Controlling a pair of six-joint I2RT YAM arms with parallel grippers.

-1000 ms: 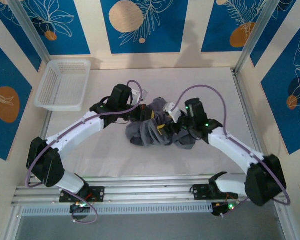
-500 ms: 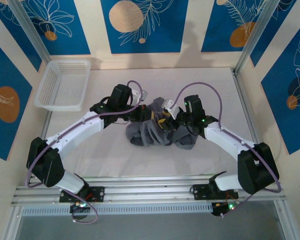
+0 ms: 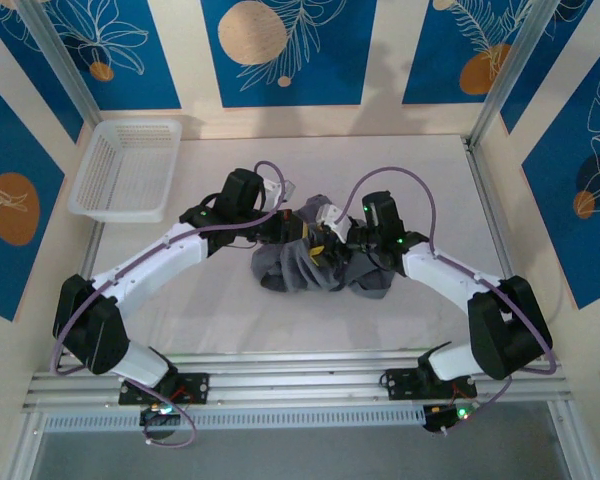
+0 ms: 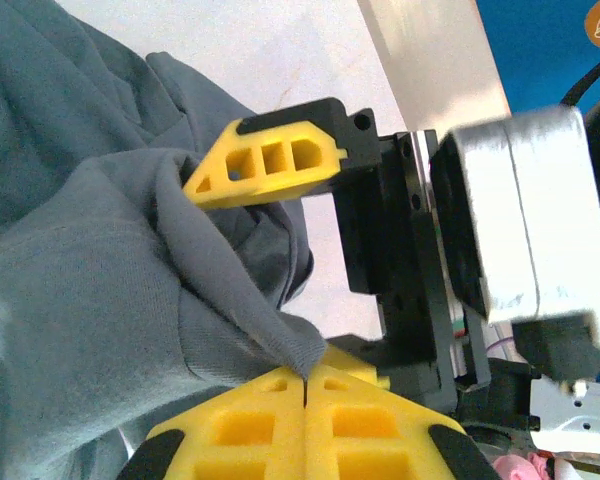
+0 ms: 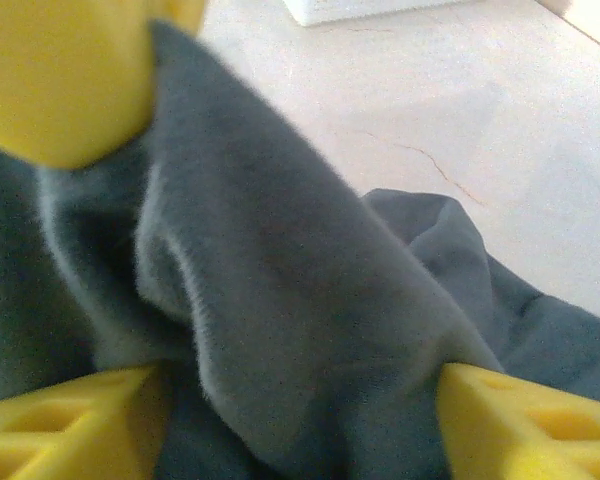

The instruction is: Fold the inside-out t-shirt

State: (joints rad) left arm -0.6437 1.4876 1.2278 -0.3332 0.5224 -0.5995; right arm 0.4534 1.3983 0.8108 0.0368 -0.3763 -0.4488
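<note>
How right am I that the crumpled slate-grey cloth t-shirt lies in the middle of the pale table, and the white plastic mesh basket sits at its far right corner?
One thing is off: the white plastic mesh basket sits at the far left corner, as the top external view shows. The crumpled slate-grey cloth t-shirt does lie in the middle of the pale table.

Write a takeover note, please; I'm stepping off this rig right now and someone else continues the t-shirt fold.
Left gripper: shut, pinching an edge of the grey t-shirt.
Right gripper: jaws open, astride a raised fold of the shirt, close beside the left one.
Shirt: a crumpled heap in the middle of the table; the white basket stands apart at the far left.
Done: no fold visible yet.
Left: spread it flat, then fold it.
</note>
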